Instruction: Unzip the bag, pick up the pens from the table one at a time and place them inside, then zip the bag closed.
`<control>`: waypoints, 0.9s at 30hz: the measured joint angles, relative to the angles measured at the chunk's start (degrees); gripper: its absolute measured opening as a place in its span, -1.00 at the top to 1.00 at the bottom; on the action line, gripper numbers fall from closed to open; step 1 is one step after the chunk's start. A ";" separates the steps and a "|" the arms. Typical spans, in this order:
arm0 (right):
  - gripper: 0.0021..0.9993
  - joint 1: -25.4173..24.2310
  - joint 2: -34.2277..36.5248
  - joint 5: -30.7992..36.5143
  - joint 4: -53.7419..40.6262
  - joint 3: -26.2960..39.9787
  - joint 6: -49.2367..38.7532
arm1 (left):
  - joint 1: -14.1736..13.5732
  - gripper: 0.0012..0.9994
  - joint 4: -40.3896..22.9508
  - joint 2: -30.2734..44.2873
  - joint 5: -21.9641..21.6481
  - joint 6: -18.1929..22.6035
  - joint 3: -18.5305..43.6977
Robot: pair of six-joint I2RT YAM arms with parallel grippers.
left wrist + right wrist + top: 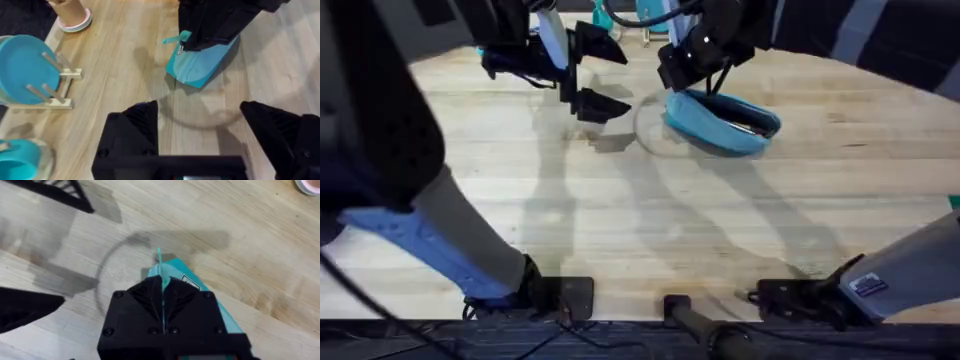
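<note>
The teal-blue bag (720,122) lies on the far middle of the table (650,220), its top gaping, with a dark slim shape (752,127) inside; I cannot tell whether that is the pens. My right gripper (678,82) is at the bag's left end. In the right wrist view the right gripper (162,287) is shut on the teal zipper pull (159,262). My left gripper (610,75) hovers open just left of the bag, holding nothing. The left wrist view shows the left gripper (200,120) wide open, short of the bag (200,67).
A blue plate (22,67) stands in a wooden rack (57,102) left of the bag, with a tan cup on a pink coaster (72,15) beyond. A teal cup on a pale saucer (20,160) sits nearer. A faint ring (655,130) marks the table.
</note>
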 joint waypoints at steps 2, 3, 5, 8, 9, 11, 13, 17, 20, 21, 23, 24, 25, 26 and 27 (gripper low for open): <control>0.94 0.00 0.01 0.00 0.00 0.00 0.00 | 0.00 -0.99 1.17 2.59 2.12 -0.11 0.00; 0.94 0.00 0.01 0.00 0.00 0.00 0.00 | 0.00 -0.99 1.73 3.96 3.03 -0.16 -0.01; 0.94 0.00 0.01 0.00 0.00 0.00 0.00 | 0.00 -0.99 2.93 6.25 4.44 -0.16 0.00; 0.94 0.00 0.01 0.00 0.00 0.00 0.02 | -0.27 -0.99 5.07 8.83 6.14 -0.16 0.00; 0.94 0.00 0.01 0.00 0.00 0.00 0.02 | -0.43 -0.99 5.74 9.44 6.62 -0.18 0.00; 0.94 0.00 0.01 0.00 0.00 0.00 0.02 | -1.03 -0.99 7.04 10.66 7.84 -0.20 0.00; 0.94 0.00 0.01 0.00 0.00 0.00 0.10 | -1.80 -0.99 8.69 11.74 9.00 -0.57 0.00; 0.94 0.00 0.01 0.00 0.01 0.00 0.22 | -3.71 -0.99 12.94 13.59 10.44 -3.40 0.00; 0.94 0.00 0.00 0.00 0.01 0.00 0.30 | -5.06 -0.99 15.83 14.19 10.69 -5.69 -0.01; 0.94 0.00 0.01 0.00 0.02 0.00 0.37 | -5.50 -0.99 17.01 14.22 10.81 -6.48 0.00; 0.94 0.00 0.00 0.00 0.00 0.00 0.39 | -6.39 -0.99 19.62 14.24 10.84 -8.42 0.00; 0.94 0.00 0.01 0.00 0.02 0.00 0.41 | -6.85 -0.99 20.82 14.24 10.79 -9.58 0.00; 0.94 0.00 0.01 0.00 0.00 0.00 0.39 | -7.36 -0.99 22.25 14.24 10.58 -10.99 0.00; 0.94 0.00 0.01 0.00 0.02 0.00 0.39 | -7.82 -0.99 23.40 14.24 10.40 -12.25 0.00; 0.94 0.00 0.01 0.00 0.00 0.00 0.40 | -8.39 -0.99 24.82 14.24 10.33 -13.65 0.00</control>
